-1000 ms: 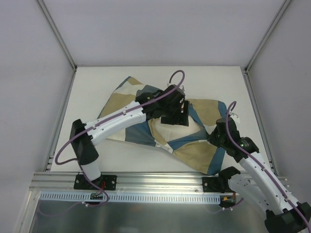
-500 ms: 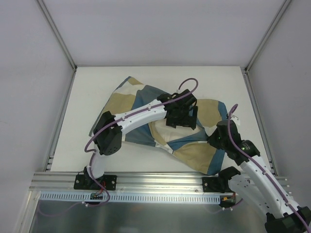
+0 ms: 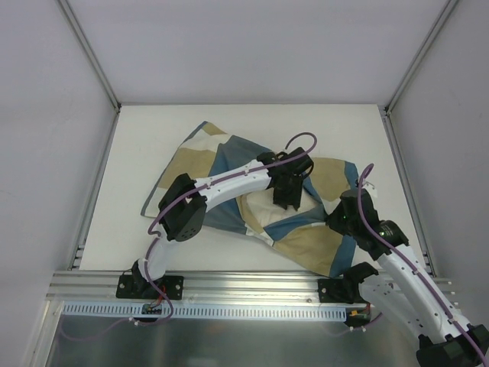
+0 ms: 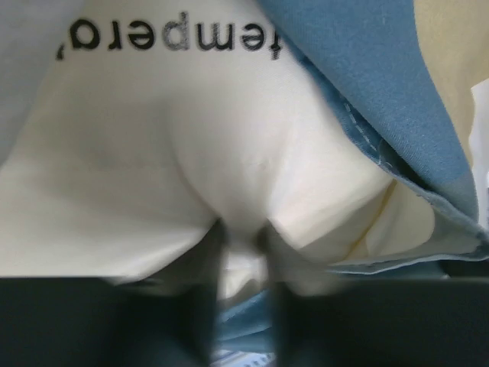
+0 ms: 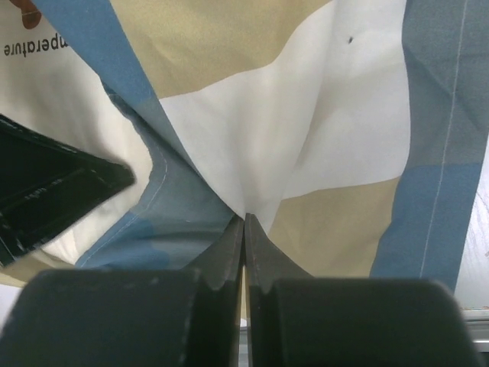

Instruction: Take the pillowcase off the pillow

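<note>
Top external showed me the table [image 3: 130, 153] with the pillowcase [image 3: 191, 164] crumpled across its middle and the pillow [image 4: 153, 168] poking out of it. The left gripper [image 4: 241, 252] was pinching a pucker of pillow cloth. The right gripper [image 5: 244, 229] was clamped on a pillowcase fold.

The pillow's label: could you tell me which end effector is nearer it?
Left. The left end effector pinches the pillow beside the label; the right end effector clamps the pillowcase farther off.
</note>
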You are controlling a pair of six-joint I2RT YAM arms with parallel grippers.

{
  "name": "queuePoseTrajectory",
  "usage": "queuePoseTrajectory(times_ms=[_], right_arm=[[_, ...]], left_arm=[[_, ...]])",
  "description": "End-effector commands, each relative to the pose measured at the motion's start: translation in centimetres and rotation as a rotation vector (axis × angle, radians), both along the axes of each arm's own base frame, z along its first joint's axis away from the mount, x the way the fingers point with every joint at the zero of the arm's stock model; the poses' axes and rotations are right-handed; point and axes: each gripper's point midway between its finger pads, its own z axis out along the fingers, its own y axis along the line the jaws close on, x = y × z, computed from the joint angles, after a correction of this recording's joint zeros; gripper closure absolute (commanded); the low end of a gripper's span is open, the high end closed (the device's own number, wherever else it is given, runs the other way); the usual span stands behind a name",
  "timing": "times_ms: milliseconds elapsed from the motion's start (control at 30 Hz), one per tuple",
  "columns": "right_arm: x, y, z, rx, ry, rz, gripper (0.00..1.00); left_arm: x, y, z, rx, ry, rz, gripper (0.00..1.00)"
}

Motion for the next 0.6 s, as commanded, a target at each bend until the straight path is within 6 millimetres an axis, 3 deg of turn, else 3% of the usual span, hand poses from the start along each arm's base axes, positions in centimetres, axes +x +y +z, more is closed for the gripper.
queuePoseTrajectory(times_ms=[0,33,133,200,300,400,500,567], right_arm=[[0.3,0.8,0.9,0.045,-0.010,0.003,0.99],[0.4,1.0,1.0,0.054,-0.014,0.004,0.99],[0.4,1.1,1.2,0.056,-0.012,0.010,0.99],[0.3,0.8,1.6,0.047,-0.026,0.005,0.99],[0.1,0.2,1.4,0.031,-0.030,-0.003,0.99],[0.1,0.1,1.2,0.036,-0.017,-0.008,0.99],[0.3,0.3,1.6,0.040,-0.016,-0.001,0.99],[0.4,0.4,1.9,0.042,-0.020,0.004,0.99]], left_arm=[[-1.4,-0.1,-2.3,0.050,0.040,-0.020,0.91],[-1.2,-0.4,-2.8,0.051,0.048,-0.022,1.00],[-0.6,-0.4,-2.1,0.014,0.078,-0.009,1.00],[0.1,0.8,-1.3,0.014,0.063,0.020,1.00],[1.5,2.9,2.6,-0.044,0.033,0.088,1.00],[2.2,4.9,8.5,-0.145,-0.047,0.119,1.00],[2.2,6.0,11.2,-0.192,-0.085,0.128,1.00],[2.3,6.4,11.8,-0.206,-0.092,0.138,1.00]])
